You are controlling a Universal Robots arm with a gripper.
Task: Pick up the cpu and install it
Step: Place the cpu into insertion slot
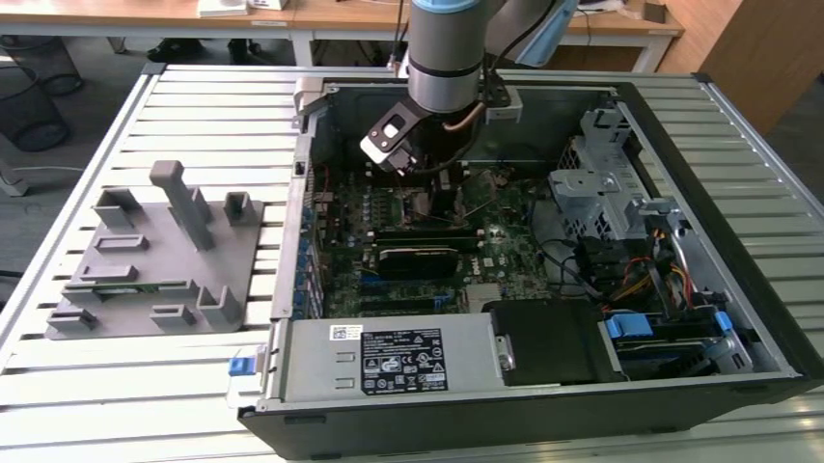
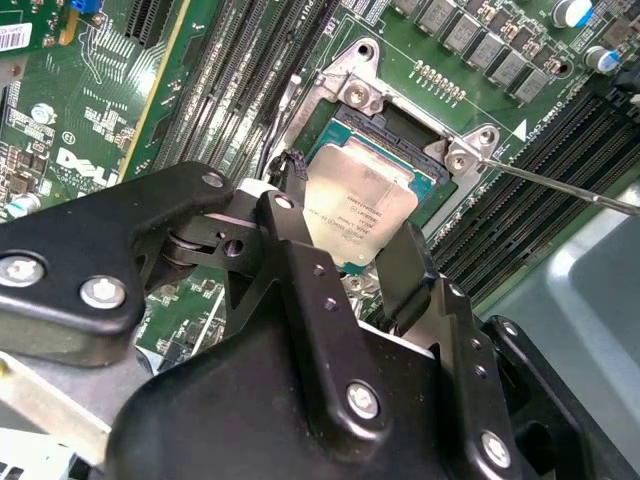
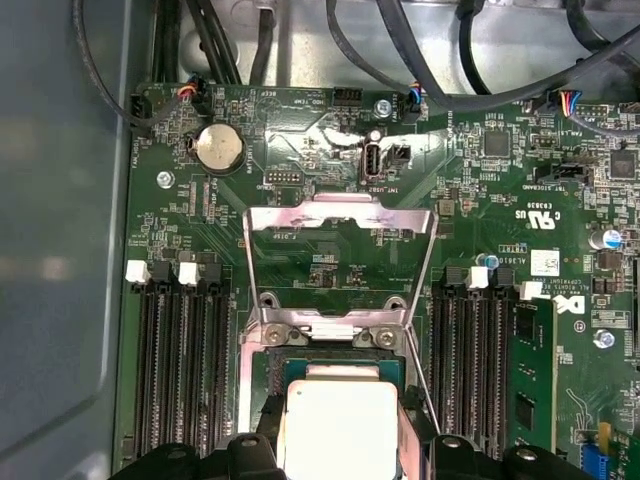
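Note:
The cpu, a flat square chip with a silvery top and pale rim, sits between my gripper's black fingers, which are shut on its two opposite edges. It hangs just over the open black motherboard socket, slightly tilted, and covers most of it. In the first wrist view the cpu lies over the socket, with the metal load plate swung open beyond it. In the exterior view my arm reaches down into the open computer case, with the gripper low over the motherboard.
A grey tray with upright fixtures stands on the slatted table at the exterior view's left. Memory slots flank the socket on both sides. A thin lever rod sticks out beside the socket. The case holds a power supply and a drive cage.

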